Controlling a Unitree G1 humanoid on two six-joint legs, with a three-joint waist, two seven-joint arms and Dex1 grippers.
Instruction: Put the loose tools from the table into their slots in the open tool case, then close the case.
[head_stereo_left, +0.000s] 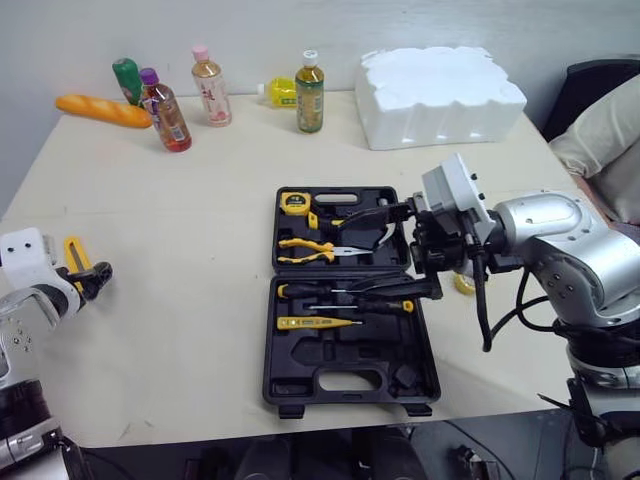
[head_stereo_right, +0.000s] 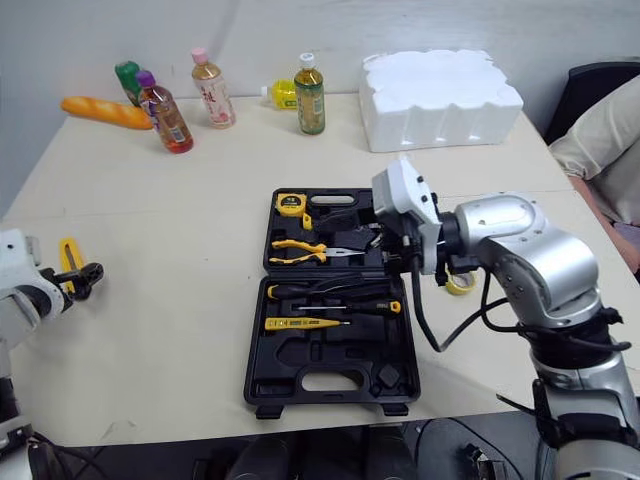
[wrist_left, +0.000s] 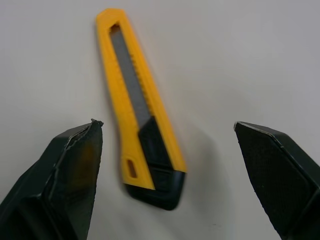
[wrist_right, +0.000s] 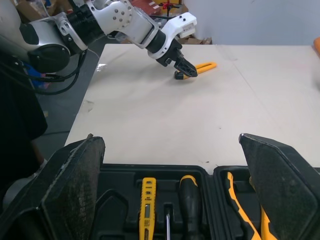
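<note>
Well to the left of the open tool case (head_stereo_left: 350, 300), your left gripper (wrist_left: 166, 126) hangs released over the utility knife (wrist_left: 137, 100), one black finger either side of its handle end, neither touching. The knife lies flat on the pale table (head_stereo_left: 180, 330). Over the case's right edge your right gripper (wrist_right: 171, 139) is spread wide, holding nothing. Beyond the case's far side stand bottles (head_stereo_left: 309, 92), a bread loaf (head_stereo_left: 103, 110) and a lumpy white foam block (head_stereo_left: 440, 95); a person's sleeve (head_stereo_left: 610, 140) shows past its right. Just beside that right edge sits what looks like a small roll of yellow tape (head_stereo_right: 460, 283), half hidden by the arm in the left eye view, clearer in the right. Your left wrist view gives the knife's yellow plastic body, grey blade and black end cap. The right wrist view shows the case's black moulded slots holding a yellow tester (wrist_right: 148, 200) and a black-handled screwdriver (wrist_right: 187, 200).
</note>
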